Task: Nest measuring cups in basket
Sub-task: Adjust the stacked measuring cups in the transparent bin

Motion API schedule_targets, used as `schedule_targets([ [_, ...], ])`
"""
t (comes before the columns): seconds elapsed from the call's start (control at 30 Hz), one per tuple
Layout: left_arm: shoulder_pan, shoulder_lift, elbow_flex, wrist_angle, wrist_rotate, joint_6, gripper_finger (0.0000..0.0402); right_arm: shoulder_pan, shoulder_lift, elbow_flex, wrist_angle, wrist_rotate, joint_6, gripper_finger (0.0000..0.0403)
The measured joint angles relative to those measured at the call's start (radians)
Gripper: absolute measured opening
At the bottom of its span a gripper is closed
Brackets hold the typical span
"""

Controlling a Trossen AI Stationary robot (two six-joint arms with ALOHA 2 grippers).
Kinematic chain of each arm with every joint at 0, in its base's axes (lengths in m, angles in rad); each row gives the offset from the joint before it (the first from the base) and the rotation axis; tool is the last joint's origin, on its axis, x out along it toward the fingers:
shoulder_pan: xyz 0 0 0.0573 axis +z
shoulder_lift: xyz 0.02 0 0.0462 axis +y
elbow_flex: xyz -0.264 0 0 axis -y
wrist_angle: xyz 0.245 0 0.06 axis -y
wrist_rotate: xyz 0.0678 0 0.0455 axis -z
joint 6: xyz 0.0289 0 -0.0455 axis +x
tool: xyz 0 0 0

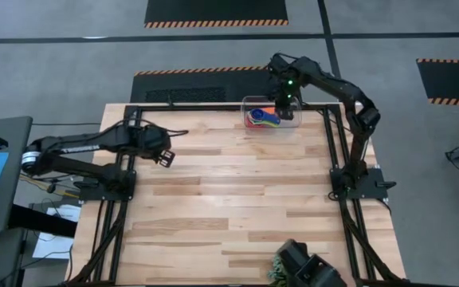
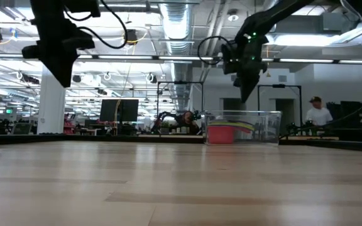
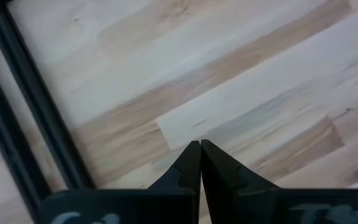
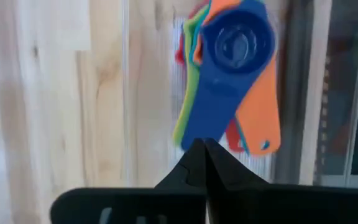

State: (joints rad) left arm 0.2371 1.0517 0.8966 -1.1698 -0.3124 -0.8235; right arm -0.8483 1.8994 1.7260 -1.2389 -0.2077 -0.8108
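Hovering upper right w/ nothing held, right gripper (image 1: 284, 102) is clenched above measuring cups (image 1: 266, 119) nested in basket (image 1: 296, 121); dipping could clip rim, shifting stack.

One clear basket (image 1: 294, 120) holds one nested stack of measuring cups (image 4: 232, 68); two arms.

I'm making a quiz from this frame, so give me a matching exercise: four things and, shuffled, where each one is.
Things:
1 left gripper
2 right gripper
3 measuring cups
4 basket

Places:
A stacked inside the bin
B shut, above the cups
C far edge of the table
D shut, over bare wood

Pairs: 1-D, 2-B, 3-A, 4-C
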Motion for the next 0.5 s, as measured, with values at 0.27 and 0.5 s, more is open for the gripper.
schedule_targets([
  [0.27, -0.036, -0.012, -0.003, 0.057, -0.016, -0.011, 0.0000, 0.045, 0.106, 0.002, -0.091, 0.011, -0.001, 0.0004],
  [0.5, -0.036, -0.012, -0.003, 0.073, -0.017, -0.008, 0.0000, 0.090, 0.141, 0.003, -0.107, 0.019, 0.023, 0.0002],
])
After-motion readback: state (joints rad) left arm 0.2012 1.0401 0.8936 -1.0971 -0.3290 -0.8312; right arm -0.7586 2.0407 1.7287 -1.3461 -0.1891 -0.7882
